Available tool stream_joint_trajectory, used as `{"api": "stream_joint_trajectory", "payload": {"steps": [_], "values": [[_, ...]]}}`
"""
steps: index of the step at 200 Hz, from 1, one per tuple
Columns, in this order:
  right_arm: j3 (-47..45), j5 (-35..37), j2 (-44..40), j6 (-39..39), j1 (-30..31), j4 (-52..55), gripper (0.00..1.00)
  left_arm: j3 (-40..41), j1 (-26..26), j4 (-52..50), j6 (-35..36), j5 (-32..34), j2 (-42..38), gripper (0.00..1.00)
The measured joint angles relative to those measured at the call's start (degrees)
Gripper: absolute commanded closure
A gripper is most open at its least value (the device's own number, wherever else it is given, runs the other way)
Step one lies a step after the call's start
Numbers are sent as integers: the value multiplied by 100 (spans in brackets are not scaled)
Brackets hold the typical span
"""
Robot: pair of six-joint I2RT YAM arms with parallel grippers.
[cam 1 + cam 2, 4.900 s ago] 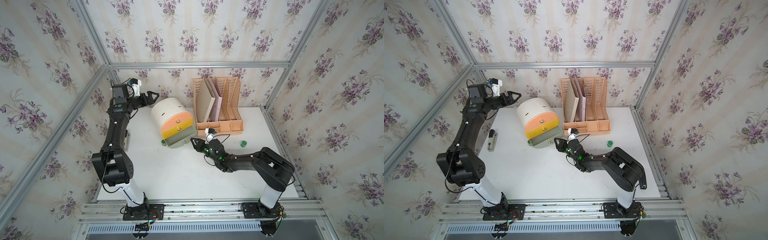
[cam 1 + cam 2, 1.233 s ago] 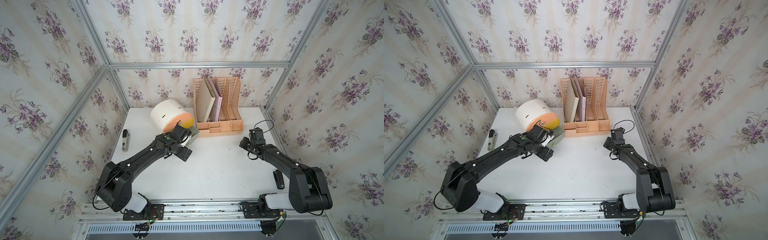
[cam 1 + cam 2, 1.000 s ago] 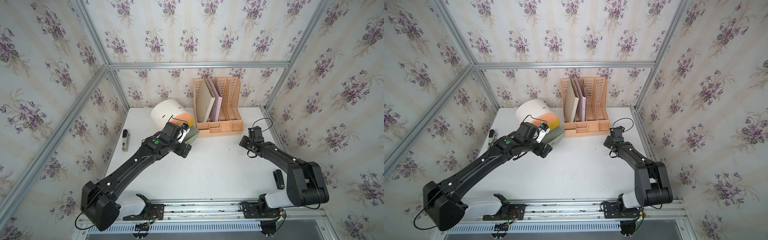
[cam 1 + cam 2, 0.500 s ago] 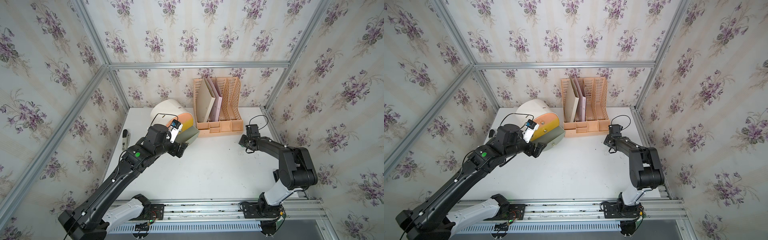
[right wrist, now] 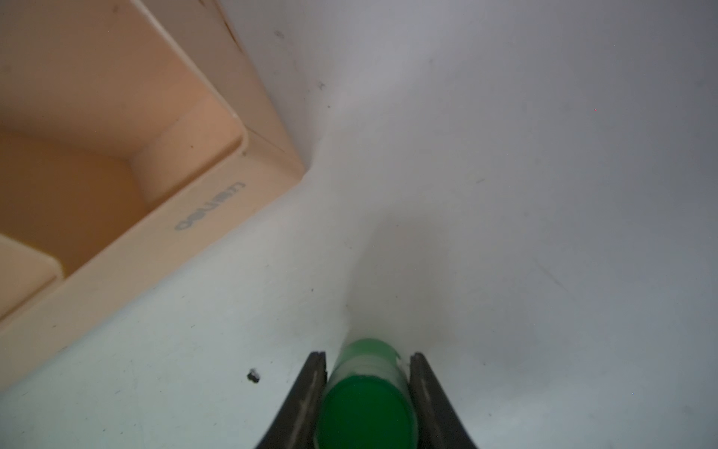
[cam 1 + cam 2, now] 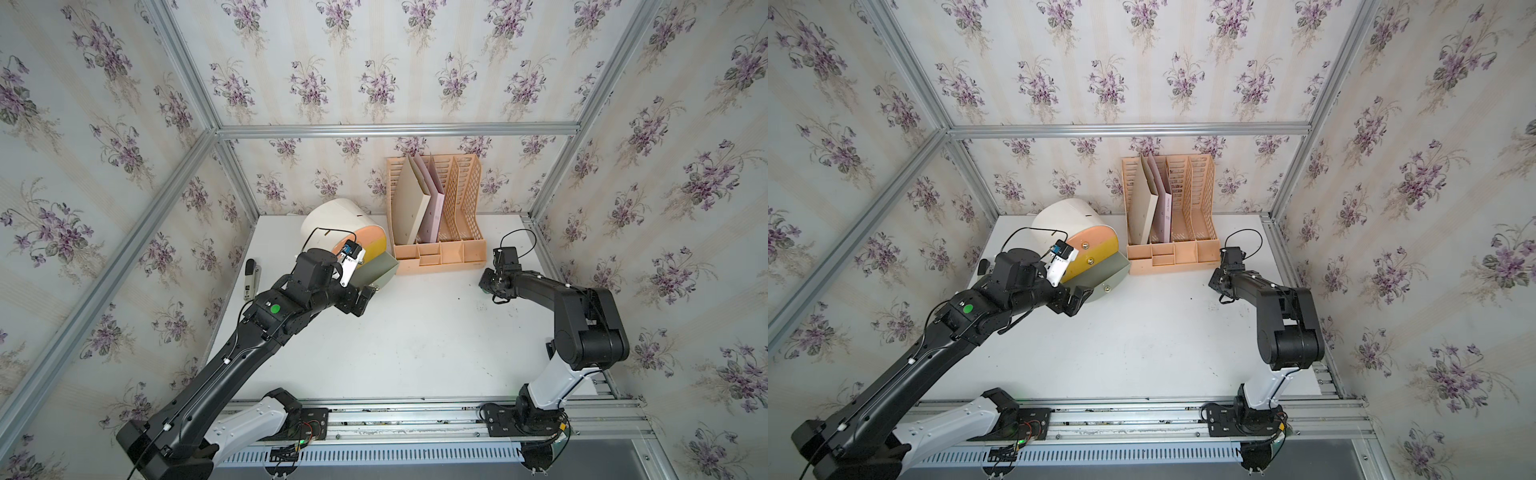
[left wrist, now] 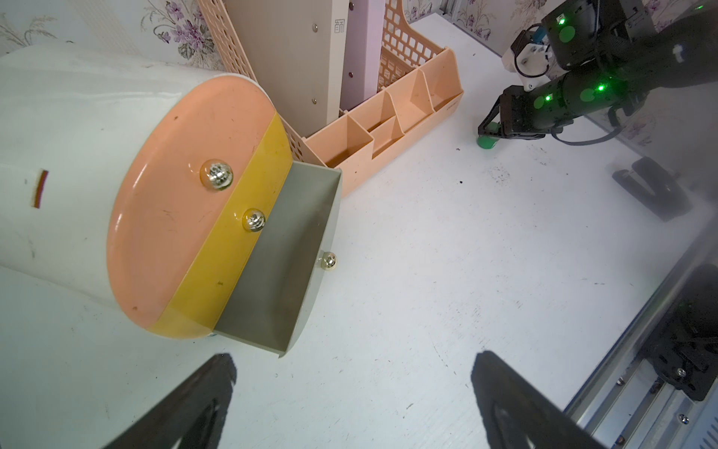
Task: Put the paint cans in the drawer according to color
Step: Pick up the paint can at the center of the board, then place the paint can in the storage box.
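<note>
1. The right end effector (image 5: 365, 359) is clamped on a green-lidded paint can (image 5: 365, 408); in the right wrist view its two fingers (image 5: 311, 388) are pressed against the can's sides.
2. The can is kept upright between those fingers, and its base appears to rest on the white tabletop (image 5: 544, 194).
3. A peach file rack (image 5: 116, 128) is seen just beside the right end effector, its front corner near the can but apart from it.
4. In both top views the can is almost wholly hidden beneath the right end effector.
5. The left end effector (image 7: 353, 388) is spread wide apart, its fingers poised over bare tabletop.
6. Just ahead of the left end effector the drawer (image 7: 77, 136) is found, a white rounded chest with its three fronts turned towards that end effector.
7. The grey-green drawer (image 7: 279, 241) is pulled out, while the peach-pink and yellow fronts are shut.
8. The can is placed well apart from the left end effector, past the file rack's front corner.
9. A stapler (image 6: 249, 277) is seen lying on the tabletop, well apart from both end effectors.
</note>
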State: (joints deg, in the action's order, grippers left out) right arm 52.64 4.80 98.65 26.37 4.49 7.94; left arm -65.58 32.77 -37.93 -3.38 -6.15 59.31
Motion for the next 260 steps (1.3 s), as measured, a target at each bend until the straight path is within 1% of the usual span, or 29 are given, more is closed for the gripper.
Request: {"api": "stream_joint_trajectory", "payload": {"steps": [19, 46, 75, 106, 141, 168, 219, 260], "values": [[-7, -199, -142, -28, 39, 70, 84, -24, 0, -11, 2, 28, -7, 1], [149, -280, -470, -87, 339, 302, 85, -63, 0, -11, 4, 48, 0, 1], [568, -291, -793, -101, 962, 573, 84, -63, 0, -13, 4, 68, 2, 1], [1141, -411, -898, -59, 1860, 702, 84, -63, 0, -17, 0, 157, -50, 1], [1810, -562, -601, 201, 2728, 697, 84, -39, 0, -31, -26, 354, -162, 1], [2179, -756, -313, 367, 3220, 632, 84, -20, 0, -81, -63, 494, -258, 1], [2677, -763, 262, 570, 3641, 361, 84, 83, 0, -214, -107, 699, -452, 1], [3008, -839, 780, 671, 3753, 120, 84, 122, 0, -214, -133, 754, -551, 1]]}}
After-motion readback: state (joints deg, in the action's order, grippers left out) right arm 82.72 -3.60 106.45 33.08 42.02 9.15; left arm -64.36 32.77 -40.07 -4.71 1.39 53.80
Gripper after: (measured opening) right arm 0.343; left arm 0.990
